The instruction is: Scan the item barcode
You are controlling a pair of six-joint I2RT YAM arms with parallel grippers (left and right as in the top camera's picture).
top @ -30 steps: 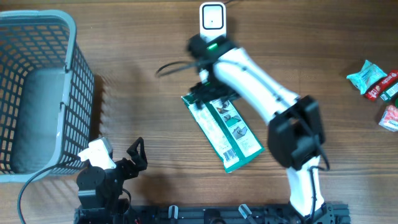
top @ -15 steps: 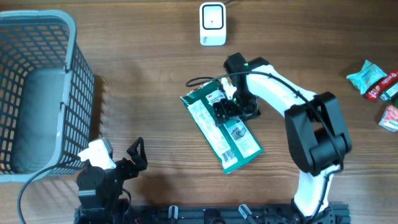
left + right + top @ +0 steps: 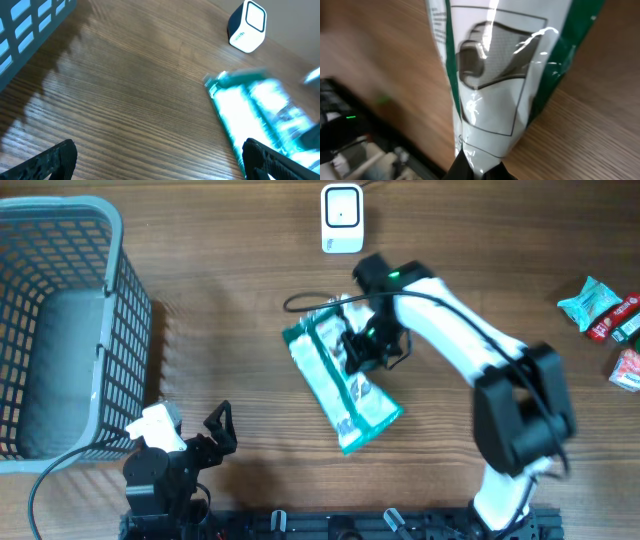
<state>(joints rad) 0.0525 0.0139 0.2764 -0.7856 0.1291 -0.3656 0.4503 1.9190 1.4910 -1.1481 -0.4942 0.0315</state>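
Two grippers show: near the basket (image 3: 60,320), the left gripper (image 3: 159,159) gapes wide, holding nothing. Mid-table, near the scanner (image 3: 342,218), the green-and-white packet (image 3: 340,385) sits pinched in the right gripper (image 3: 365,350), jaws clamped. Its barcode is too blurred to make out.

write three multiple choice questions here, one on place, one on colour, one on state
1. In the overhead picture the scanner appears: A) above the package; B) below it; C) to its left.
2. The package is: A) red and yellow; B) green and white; C) black.
3. The right gripper is: A) open above the package; B) out of view; C) shut on the package.
Answers: A, it sits nearer the picture's top edge; B, both colours show; C, the right wrist view shows the package pinched.
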